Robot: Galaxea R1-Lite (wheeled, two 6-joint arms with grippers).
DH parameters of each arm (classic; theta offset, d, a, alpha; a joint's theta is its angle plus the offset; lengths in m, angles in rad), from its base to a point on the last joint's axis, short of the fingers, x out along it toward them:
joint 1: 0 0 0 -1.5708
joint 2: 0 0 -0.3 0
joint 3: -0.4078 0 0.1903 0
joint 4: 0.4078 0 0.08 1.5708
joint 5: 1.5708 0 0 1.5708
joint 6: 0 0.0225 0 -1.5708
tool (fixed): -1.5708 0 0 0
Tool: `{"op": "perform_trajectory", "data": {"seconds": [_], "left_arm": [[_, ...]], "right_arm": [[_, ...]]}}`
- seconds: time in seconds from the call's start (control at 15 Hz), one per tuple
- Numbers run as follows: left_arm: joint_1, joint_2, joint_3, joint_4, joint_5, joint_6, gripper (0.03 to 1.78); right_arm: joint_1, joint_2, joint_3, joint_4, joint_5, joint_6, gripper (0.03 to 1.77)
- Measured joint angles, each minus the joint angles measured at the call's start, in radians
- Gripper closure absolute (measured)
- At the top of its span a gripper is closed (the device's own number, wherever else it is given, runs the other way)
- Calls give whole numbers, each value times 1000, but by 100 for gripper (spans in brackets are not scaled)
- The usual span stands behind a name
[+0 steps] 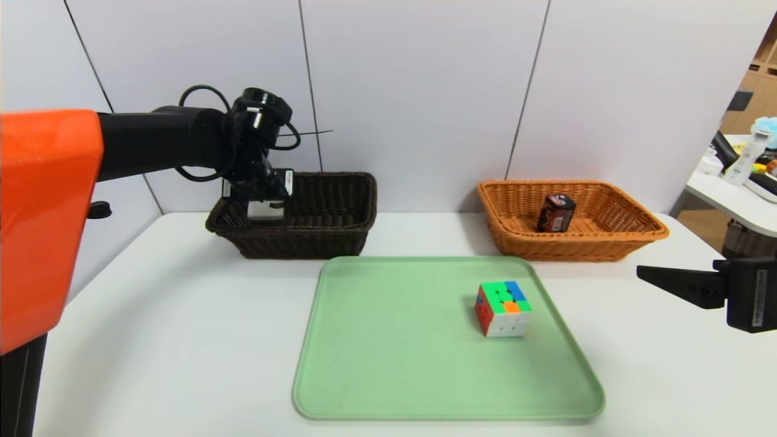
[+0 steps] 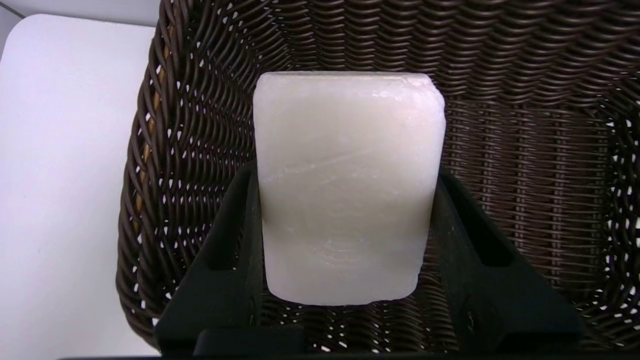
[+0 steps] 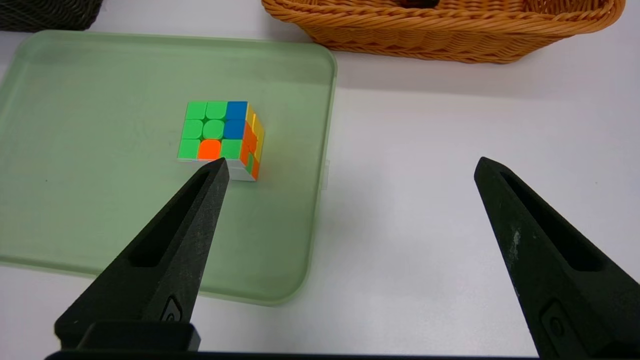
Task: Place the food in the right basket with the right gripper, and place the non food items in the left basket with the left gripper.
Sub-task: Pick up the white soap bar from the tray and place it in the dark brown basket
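A. What does the left tool [image 2: 348,172] carry at the far left?

B. The white bar [image 2: 350,225], gripped by its two side edges; the fingers are closed upon it and no wider apart than its breadth. Both lie at the left end of the dark basket [image 1: 303,243].

A. On which relation does the coming move turn?

B. On that of bar to basket. The bar lies directly between the fingertips, its long axis crossing the line that joins them. It is within the basket's outline, nearer the left end wall than the right. Whether it touches the woven floor cannot be told. The left arm, already there, is the nearer; the move presumably calls for a little lowering, if any, then release. Opened too near the wall, a finger might catch the weave.

A. And further right?

B. The puzzle cube [image 1: 504,306] rests on the right half of the green tray [image 1: 394,364], apart from either tool; as a non-food item it appears to be the left arm's next errand. The packet [image 1: 555,212] stands in the orange basket [image 1: 564,249], so the food seems placed.

A. The right tool [image 3: 352,159]?

B. Spread wide and empty, it waits above the table [image 1: 182,340], to the right of the tray.
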Motion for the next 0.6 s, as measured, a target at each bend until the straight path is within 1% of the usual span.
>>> {"op": "perform_trajectory", "data": {"seconds": [0.6], "left_arm": [[15, 27, 0, 0, 3, 0, 84]], "right_arm": [[0, -22, 16, 0, 0, -1, 11]]}}
